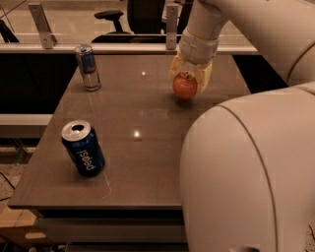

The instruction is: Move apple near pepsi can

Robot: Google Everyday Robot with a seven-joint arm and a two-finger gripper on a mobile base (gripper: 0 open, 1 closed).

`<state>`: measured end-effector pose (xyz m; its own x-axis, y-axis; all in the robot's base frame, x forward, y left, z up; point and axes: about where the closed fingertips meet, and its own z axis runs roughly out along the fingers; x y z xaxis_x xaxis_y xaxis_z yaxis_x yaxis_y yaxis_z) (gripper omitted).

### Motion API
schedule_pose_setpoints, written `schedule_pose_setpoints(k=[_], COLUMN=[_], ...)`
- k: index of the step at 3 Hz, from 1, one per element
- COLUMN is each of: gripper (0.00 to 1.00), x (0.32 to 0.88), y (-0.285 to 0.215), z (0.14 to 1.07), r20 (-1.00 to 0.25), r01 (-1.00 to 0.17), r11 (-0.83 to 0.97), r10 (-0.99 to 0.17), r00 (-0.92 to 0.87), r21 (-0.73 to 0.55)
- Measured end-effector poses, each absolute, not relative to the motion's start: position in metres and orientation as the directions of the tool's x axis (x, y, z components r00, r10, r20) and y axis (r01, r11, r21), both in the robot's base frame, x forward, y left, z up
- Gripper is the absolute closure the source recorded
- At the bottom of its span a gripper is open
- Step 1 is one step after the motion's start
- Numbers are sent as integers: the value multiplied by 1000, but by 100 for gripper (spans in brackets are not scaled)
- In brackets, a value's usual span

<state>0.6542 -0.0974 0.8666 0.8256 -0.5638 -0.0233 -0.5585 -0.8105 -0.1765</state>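
Note:
The orange-red apple (185,86) is at the far right of the brown table (142,162), between the two fingers of my gripper (189,78). The gripper comes down from above and is shut on the apple, holding it at or just above the tabletop. The dark blue pepsi can (82,148) stands at the front left of the table, tilted in view, with its silver top showing. It is well apart from the apple, down and to the left of it.
A taller, slim silver-and-blue can (88,67) stands at the table's far left corner. My large white arm body (251,172) hides the front right of the table. A rail and office chairs (142,15) lie behind the far edge.

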Motion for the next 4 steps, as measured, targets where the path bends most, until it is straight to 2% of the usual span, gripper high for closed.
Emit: schedule_pose_setpoints(k=[2, 4], gripper=[100, 100], x=[621, 584], y=[-82, -74], z=[879, 880], r20=[10, 24], r01=[-574, -587], r11=[-800, -777], r10=[-584, -607], r00=[811, 794], r21=[-172, -225])
